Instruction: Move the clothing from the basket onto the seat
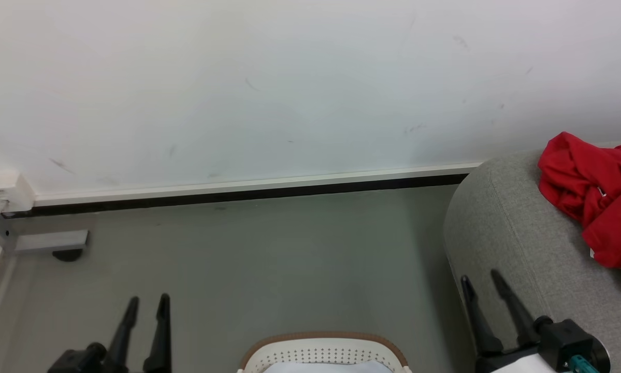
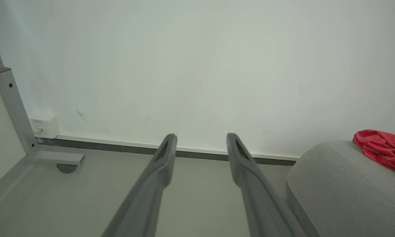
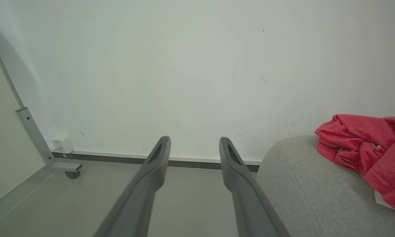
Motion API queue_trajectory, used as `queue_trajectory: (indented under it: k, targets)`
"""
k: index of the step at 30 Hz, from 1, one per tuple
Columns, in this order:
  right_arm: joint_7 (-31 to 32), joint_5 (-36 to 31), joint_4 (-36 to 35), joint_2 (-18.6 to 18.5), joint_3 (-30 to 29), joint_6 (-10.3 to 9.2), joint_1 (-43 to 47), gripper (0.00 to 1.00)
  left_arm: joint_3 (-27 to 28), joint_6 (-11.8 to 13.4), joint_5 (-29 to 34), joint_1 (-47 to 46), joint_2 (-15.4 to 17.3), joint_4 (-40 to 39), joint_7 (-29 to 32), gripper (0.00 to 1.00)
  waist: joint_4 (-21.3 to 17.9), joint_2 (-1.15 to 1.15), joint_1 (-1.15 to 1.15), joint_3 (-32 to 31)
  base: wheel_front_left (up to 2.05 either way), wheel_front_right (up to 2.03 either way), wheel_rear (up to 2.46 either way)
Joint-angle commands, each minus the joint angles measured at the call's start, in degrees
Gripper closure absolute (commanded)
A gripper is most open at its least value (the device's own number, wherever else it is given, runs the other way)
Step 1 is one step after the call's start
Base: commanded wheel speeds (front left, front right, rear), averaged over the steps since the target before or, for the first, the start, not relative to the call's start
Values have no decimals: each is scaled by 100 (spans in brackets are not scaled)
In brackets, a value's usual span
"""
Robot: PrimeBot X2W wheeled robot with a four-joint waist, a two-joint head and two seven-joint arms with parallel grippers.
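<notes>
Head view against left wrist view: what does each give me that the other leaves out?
Head view adds the basket rim and the open right hand by the end of the seat. Left wrist view adds the grey metal post standing upright beside the wall. Both share the open left hand, the seat with red clothing on it, the white wall box and the floor.

Bright, even light; the seat (image 1: 502, 233) casts a soft shadow on the floor (image 1: 289, 259).

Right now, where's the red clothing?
Head view, far right: the red clothing lies heaped on the grey seat, up past the right gripper, apart from the basket.
</notes>
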Motion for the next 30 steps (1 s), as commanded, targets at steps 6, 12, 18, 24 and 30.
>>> queue_trajectory:
  k: [6,12,18,24,30]
  targets:
    - [86,484,51,-19,-36,0,96,100,45,-1,-446,-37,-53,186,163,100,15,0,0,-2,0,0,0]
    - [223,1172,51,-68,-121,-1,72,100,77,-5,-1074,-90,-65,199,328,100,35,0,0,-4,0,0,0]
    - [361,1909,38,-116,-207,-2,52,100,107,12,-1751,-142,-78,189,504,100,59,0,0,-7,0,0,0]
    - [469,2490,19,-155,-271,-2,45,100,136,31,-2290,-186,-89,179,644,100,80,0,0,-9,0,0,0]
    - [551,2948,3,-185,-322,-3,40,100,160,43,-2707,-216,-97,175,758,100,97,0,0,-11,0,0,0]
